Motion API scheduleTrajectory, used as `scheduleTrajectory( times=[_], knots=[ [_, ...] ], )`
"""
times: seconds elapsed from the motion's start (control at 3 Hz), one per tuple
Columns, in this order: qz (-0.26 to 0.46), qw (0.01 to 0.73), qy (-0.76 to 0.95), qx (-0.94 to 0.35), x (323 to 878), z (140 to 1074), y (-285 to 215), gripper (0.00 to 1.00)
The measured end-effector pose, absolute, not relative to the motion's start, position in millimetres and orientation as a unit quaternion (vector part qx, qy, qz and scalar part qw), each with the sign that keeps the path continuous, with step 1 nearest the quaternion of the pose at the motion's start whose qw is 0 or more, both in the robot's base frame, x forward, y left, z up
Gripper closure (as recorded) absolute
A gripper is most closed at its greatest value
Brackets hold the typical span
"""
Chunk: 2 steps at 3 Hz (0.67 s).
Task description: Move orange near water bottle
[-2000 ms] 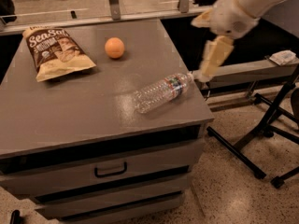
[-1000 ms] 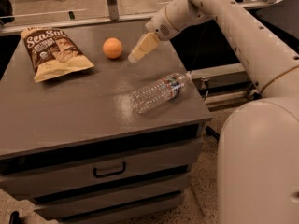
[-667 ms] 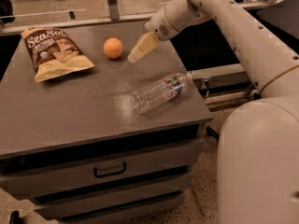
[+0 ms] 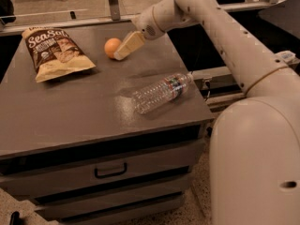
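The orange (image 4: 111, 46) is a small round fruit sitting on the grey cabinet top (image 4: 70, 102), towards the back. My gripper (image 4: 125, 47) reaches in from the right on a long white arm; its cream tip is right beside the orange's right side. The water bottle (image 4: 160, 92) is clear ribbed plastic with a colourful band near its neck. It lies on its side near the front right of the top, cap pointing right, well apart from the orange.
A brown-and-tan chip bag (image 4: 54, 54) lies at the back left of the top. The cabinet has drawers with a handle (image 4: 110, 172) below. My white arm and base (image 4: 253, 149) fill the right. A rail (image 4: 61, 20) runs behind the cabinet.
My gripper has moved left across the back of the top, from a gap away to right beside the orange. The orange, the bottle and the chip bag have not moved.
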<state>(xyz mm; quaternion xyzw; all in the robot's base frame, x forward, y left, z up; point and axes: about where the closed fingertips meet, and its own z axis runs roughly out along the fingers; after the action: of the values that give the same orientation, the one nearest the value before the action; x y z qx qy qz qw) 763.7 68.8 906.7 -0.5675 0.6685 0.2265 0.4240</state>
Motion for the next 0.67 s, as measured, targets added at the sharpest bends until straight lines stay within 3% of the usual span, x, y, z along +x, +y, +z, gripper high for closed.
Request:
scheduleTrajectory(
  times=[0.67],
  knots=[
    [0.211, 0.43, 0.668, -0.569, 788.9, 899.1, 132.4, 0.0]
  ],
)
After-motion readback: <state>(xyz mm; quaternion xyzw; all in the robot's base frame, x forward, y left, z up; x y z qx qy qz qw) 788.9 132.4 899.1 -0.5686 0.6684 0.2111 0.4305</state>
